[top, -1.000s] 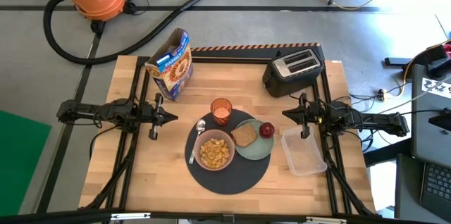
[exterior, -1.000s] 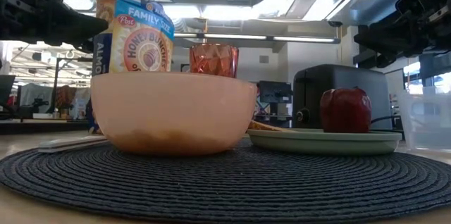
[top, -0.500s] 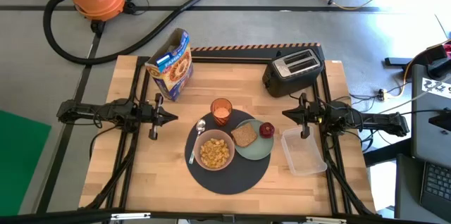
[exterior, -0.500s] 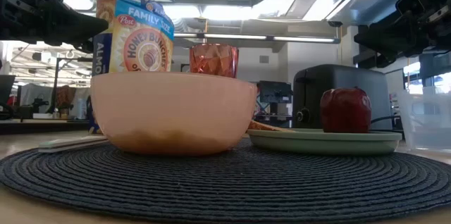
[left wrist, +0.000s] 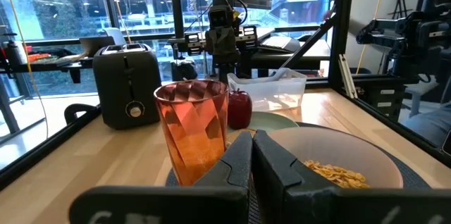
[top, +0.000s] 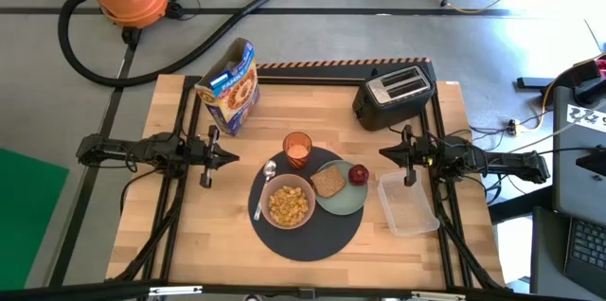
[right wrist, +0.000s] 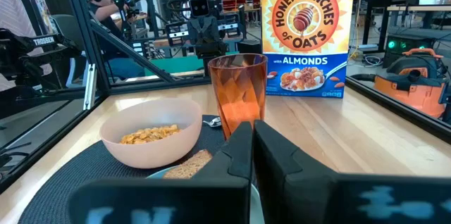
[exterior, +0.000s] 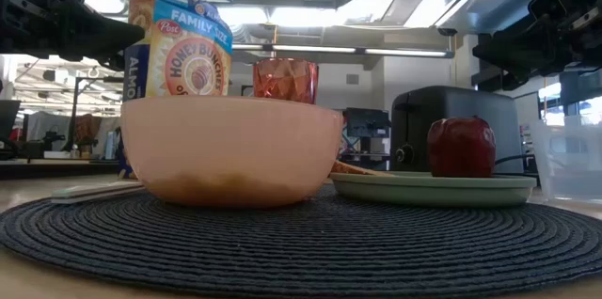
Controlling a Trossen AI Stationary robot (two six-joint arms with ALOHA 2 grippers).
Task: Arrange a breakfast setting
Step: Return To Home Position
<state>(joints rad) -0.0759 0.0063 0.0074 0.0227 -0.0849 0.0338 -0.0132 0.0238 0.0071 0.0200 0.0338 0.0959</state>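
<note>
Both jaws together; mat (top: 312, 239) between L jaws, R jaws, touching neither

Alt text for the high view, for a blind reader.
Breakfast setting on a round dark mat: pink bowl of cereal, spoon at its left, orange cup beyond, green plate with toast and apple. The left end effector and right end effector hang at either side, empty.
</note>
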